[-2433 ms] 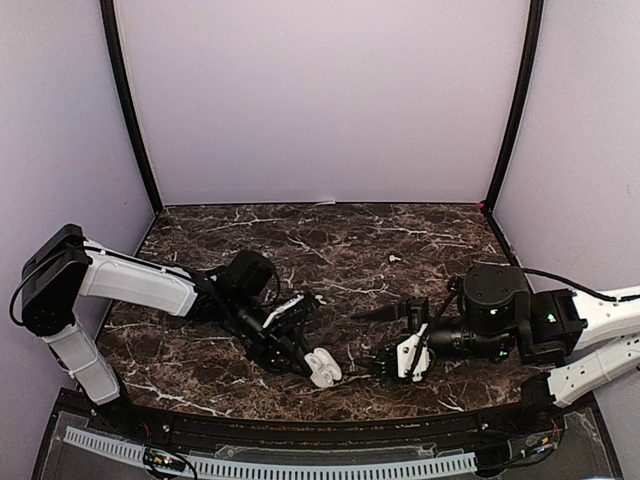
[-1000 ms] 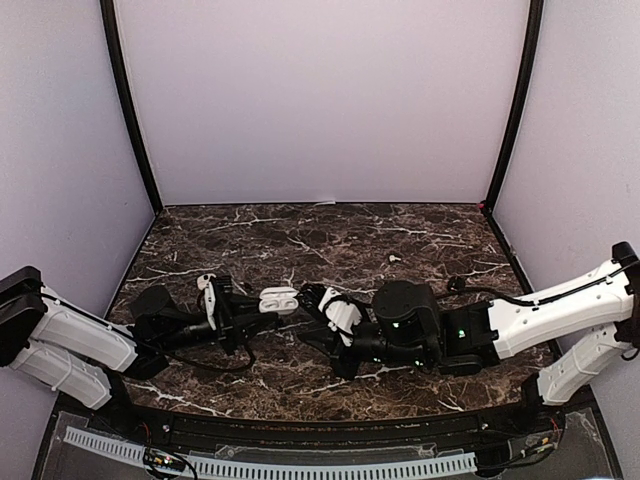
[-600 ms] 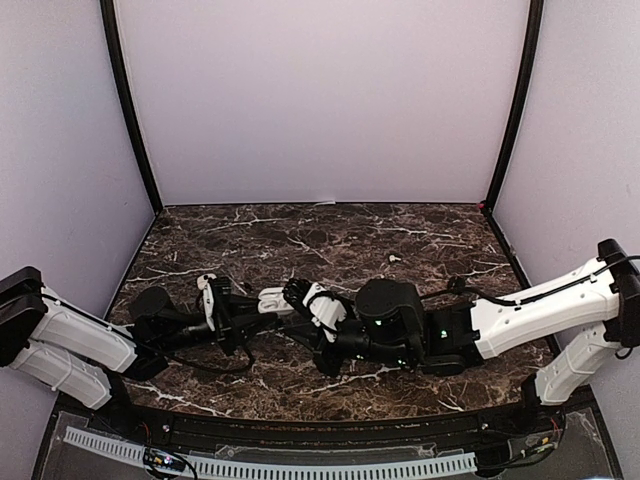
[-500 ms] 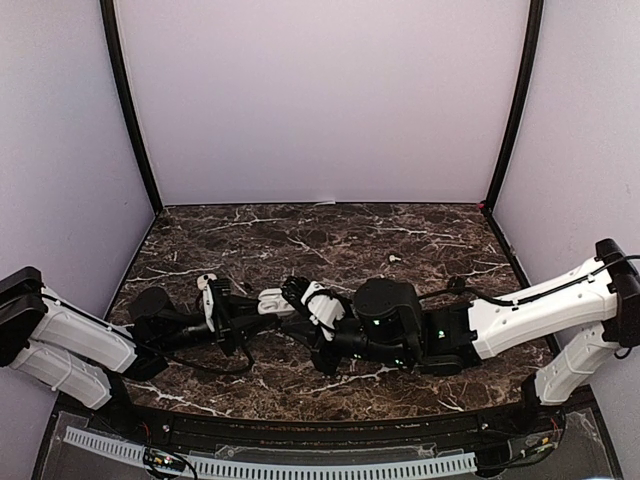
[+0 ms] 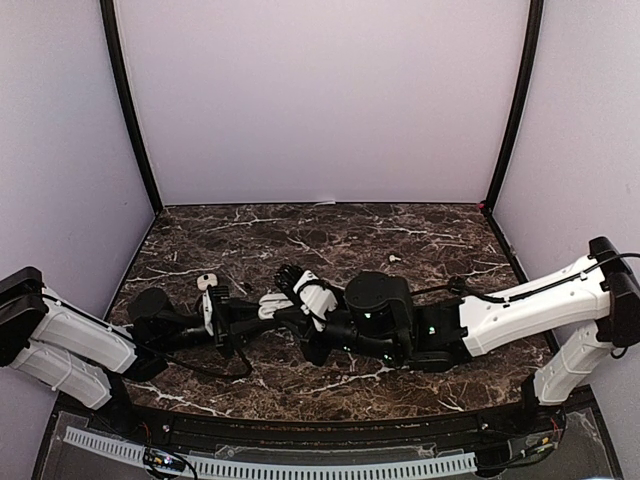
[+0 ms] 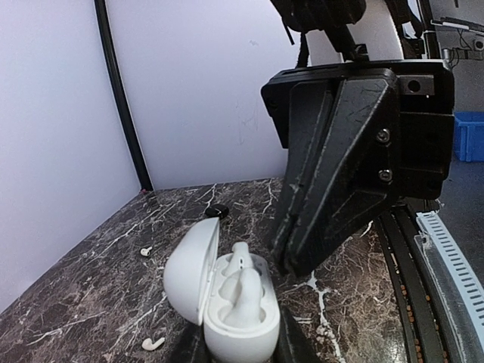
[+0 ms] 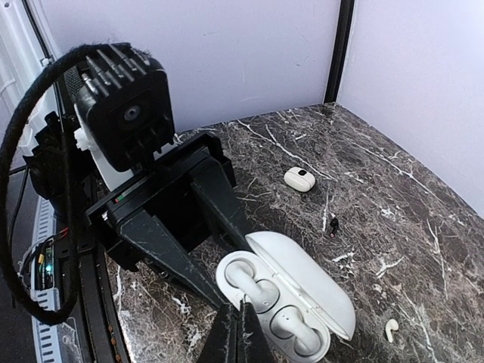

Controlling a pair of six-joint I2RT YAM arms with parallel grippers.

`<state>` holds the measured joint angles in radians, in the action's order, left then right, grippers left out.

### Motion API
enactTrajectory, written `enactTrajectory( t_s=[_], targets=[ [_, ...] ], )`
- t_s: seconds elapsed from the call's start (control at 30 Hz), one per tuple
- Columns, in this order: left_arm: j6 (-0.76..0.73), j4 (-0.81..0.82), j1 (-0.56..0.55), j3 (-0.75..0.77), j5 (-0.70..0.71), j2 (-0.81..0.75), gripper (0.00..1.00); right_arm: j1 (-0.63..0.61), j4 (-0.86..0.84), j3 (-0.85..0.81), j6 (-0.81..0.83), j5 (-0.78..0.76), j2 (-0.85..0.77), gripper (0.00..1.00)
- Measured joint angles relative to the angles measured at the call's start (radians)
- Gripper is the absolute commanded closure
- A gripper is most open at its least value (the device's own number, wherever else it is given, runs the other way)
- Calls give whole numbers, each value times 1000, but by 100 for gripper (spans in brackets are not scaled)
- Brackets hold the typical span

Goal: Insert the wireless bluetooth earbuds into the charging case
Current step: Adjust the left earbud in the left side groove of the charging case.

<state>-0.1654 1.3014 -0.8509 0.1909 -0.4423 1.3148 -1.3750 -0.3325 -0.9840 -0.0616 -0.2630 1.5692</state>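
The white charging case (image 6: 240,327) stands open with its lid (image 6: 187,266) swung to the left, and my left gripper (image 5: 262,308) is shut on its base. Two white wireless bluetooth earbuds (image 7: 255,286) lie in its sockets; the second one (image 7: 292,327) sits nearer the camera. My right gripper (image 7: 242,308) is shut with nothing in it. Its tips stand at the case's near rim, next to the first earbud. In the left wrist view the right gripper (image 6: 284,265) hangs just right of the case. The case (image 5: 276,300) is left of the table's middle.
Loose white earbuds lie on the dark marble table (image 5: 400,232): one (image 6: 153,344) close to the case, another (image 6: 144,250) farther off, and one (image 7: 391,329) right of the case. A small white pod (image 7: 299,179) and a tiny black piece (image 7: 333,224) lie beyond.
Over the last second my right gripper has moved left, up to the open case. The left gripper has kept hold of the case and has barely moved.
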Motion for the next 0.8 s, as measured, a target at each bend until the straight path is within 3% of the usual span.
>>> enactTrajectory(
  t_s=[0.8],
  targets=[
    [-37, 14, 5, -16, -13, 5, 100, 10, 7, -23, 0, -3, 15, 100]
  ],
)
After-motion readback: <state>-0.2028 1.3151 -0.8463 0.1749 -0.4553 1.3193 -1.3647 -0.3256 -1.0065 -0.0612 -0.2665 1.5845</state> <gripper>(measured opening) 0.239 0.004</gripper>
